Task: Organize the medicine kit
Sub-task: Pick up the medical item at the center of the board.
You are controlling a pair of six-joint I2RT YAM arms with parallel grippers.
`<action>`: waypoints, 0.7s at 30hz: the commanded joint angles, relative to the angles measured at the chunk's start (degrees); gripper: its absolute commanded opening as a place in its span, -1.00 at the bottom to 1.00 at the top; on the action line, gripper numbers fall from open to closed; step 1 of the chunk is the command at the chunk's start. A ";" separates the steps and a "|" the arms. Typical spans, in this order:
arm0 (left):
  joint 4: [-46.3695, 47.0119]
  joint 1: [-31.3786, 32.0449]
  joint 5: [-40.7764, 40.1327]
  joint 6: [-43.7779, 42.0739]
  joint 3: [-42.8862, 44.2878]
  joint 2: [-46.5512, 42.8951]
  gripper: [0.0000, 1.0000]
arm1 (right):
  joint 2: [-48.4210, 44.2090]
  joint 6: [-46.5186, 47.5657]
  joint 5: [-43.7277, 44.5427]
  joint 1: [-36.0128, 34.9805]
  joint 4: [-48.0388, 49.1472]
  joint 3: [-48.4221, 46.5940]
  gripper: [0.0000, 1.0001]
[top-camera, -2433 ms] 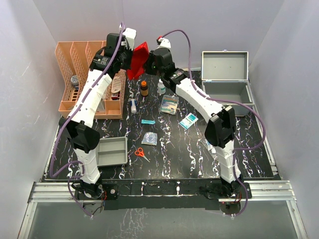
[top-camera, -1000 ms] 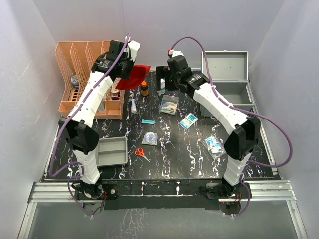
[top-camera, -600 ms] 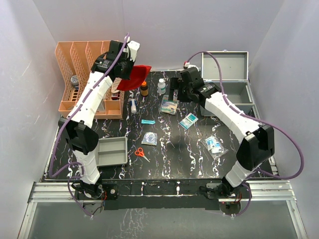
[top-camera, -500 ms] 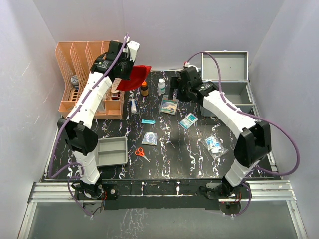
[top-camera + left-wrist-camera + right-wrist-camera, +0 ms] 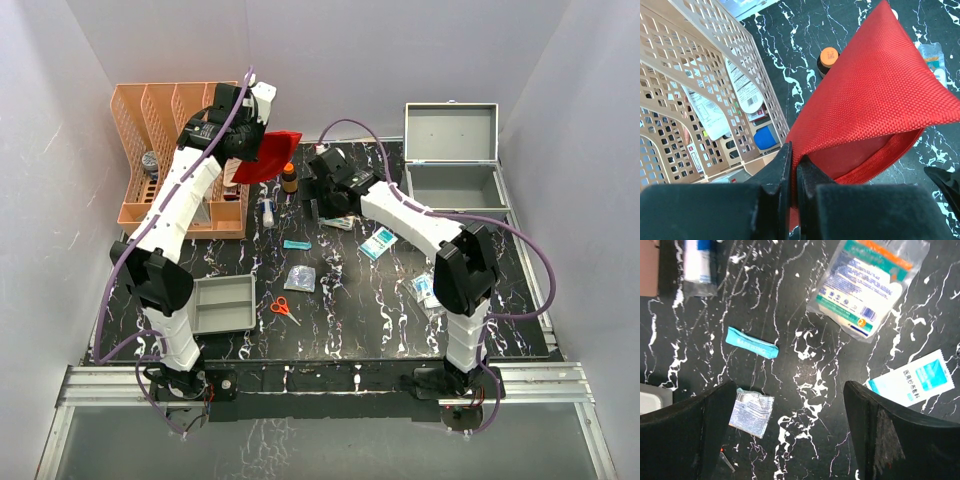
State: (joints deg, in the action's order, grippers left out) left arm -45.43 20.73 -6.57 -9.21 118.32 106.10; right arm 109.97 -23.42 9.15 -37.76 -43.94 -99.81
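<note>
The left fingers are pressing together on a corner of the red pouch, pinching its woven fabric between them. The pouch is hanging in the air just off the right end of the orange rack, above the black marbled surface and not touching it. The rack is holding flat packets and tubes in its slots. An amber bottle with an orange cap is standing just right of the rack, showing past the pouch's edge. The right fingers are spreading wide apart and gripping nothing, hovering over the surface farther right of the rack than the bottle. Below them a teal strip, a small clear packet, a gauze packet and a white-and-blue sachet are lying flat and apart from one another, all to the right of the rack. A tube is lying close beside the rack's right wall. A grey tray is sitting nearer than the rack, with orange-handled scissors just beside it. A grey case is standing open well to the right of the rack.
</note>
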 commanded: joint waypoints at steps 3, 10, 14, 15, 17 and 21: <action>0.11 0.14 1.91 1.68 0.64 -2.39 -1.00 | 3.91 -5.07 4.91 5.69 1.05 -6.80 0.66; 0.32 0.10 2.06 1.82 0.06 -2.90 -1.00 | 16.53 -7.28 6.87 5.84 -2.78 -20.09 0.44; 0.50 0.11 1.89 1.68 -0.15 -3.31 -1.00 | 18.80 -12.62 5.83 6.37 -2.46 -18.86 0.26; 0.47 0.10 2.00 1.73 -0.27 -3.40 -1.00 | 19.17 -13.90 5.62 6.38 -2.01 -18.35 0.20; 0.39 0.10 2.20 1.84 -0.50 -3.47 -1.00 | 20.13 -15.79 5.71 6.38 -1.68 -17.97 0.10; 0.34 0.12 2.65 2.00 -0.68 -3.70 -1.00 | 22.05 -16.78 8.30 6.42 -1.24 -19.03 0.01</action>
State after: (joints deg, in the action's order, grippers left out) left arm -45.34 20.75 -5.02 -7.86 117.95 106.10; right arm 131.46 -36.67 14.35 -31.51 -46.68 -117.30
